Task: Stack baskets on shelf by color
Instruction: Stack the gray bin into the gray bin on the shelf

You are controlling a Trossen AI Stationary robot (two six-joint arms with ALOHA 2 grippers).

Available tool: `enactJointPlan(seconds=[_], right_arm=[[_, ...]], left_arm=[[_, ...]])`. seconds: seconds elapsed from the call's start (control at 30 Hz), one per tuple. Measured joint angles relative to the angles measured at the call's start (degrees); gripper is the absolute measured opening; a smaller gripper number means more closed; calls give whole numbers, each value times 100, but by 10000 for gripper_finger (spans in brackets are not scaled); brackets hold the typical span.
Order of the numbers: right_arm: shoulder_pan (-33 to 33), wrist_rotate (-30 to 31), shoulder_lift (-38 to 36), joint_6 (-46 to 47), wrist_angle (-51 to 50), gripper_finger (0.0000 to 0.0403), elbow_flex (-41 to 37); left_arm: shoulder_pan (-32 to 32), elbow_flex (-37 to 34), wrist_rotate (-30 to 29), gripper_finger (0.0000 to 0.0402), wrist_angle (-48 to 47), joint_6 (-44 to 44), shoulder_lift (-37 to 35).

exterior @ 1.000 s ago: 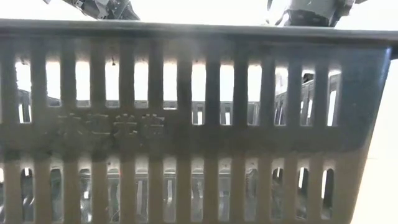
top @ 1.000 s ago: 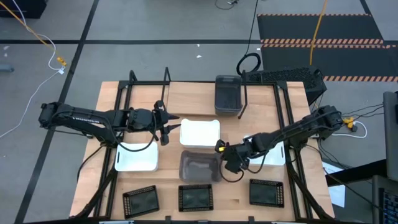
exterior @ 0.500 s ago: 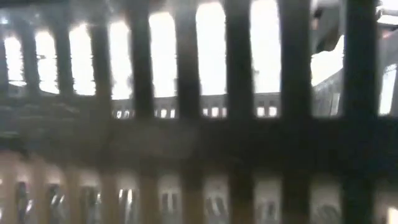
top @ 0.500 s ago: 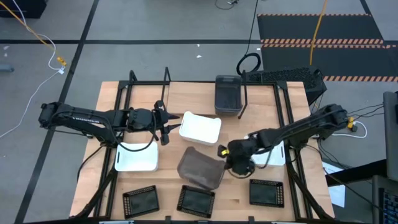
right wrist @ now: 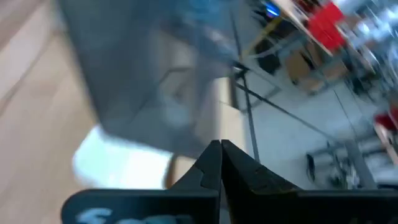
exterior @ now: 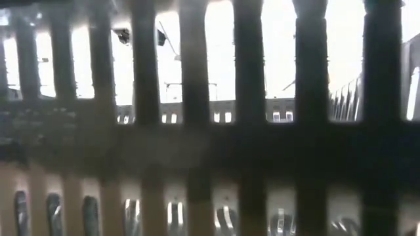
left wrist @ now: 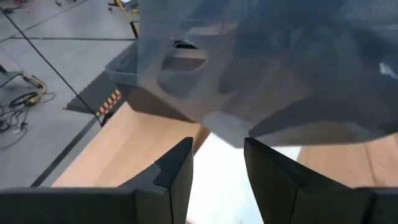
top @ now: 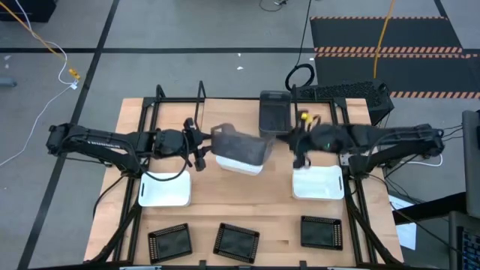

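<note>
1. A dark grey-brown basket [top: 241,145] is hanging tilted in the air over a white basket [top: 238,163] at the middle of the wooden table [top: 247,217], between the two grippers.
2. The right gripper [top: 298,142] is sitting just beside that tilted basket's far end; its fingers [right wrist: 210,163] are pressed fully together, and the right wrist view is showing the grey basket just beyond their tips.
3. The left gripper [top: 201,144] is waiting at the basket's other end, its fingers [left wrist: 176,168] standing partly apart with nothing between them, the basket looming just ahead of the tips.
4. A second grey-brown basket [top: 274,115] is sitting on the shelf [top: 225,105] at the table's far edge.
5. Two more white baskets are lying on the table, one [top: 164,189] under the left arm, one [top: 318,182] under the right arm.
6. Three black gridded trays [top: 235,240] are lining the near edge.
</note>
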Motion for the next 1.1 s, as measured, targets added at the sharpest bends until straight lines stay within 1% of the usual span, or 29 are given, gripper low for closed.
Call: enactJointPlan(seconds=[0.1,0.23,0.3,0.43,0.53,0.63,0.7,0.83,1.0,1.1], right_arm=[[-441,-82,125,211,-477,2,537],[-792,-174,275,100,-1156,2,1010],[-867,-487,272,55,-1229,2,1054],[-955,-1614,354,218,-1374,1,1052],[-959,-2139,481,507,-1363,1,1047],[-947,-2533,732,521,-1268,3,1033],[-905,-2526,973,343,-1208,14,900],[-895,-2467,1743,-419,-1102,56,616],[-900,-1899,2722,-1228,-1118,115,597],[-900,-1895,3042,-1900,-1211,137,597]], left_arm=[[55,0,-18,147,-4,-25,0],[157,2,-209,147,-127,-211,0],[201,2,-402,147,-292,-317,0],[290,2,-534,147,-494,-394,0],[315,2,-548,147,-506,-409,0],[315,2,-548,147,-497,-399,0],[315,2,-550,147,-455,-359,0],[315,2,-550,147,-446,-342,0],[295,2,-550,147,-520,-383,0],[295,2,-550,147,-532,-381,0]])
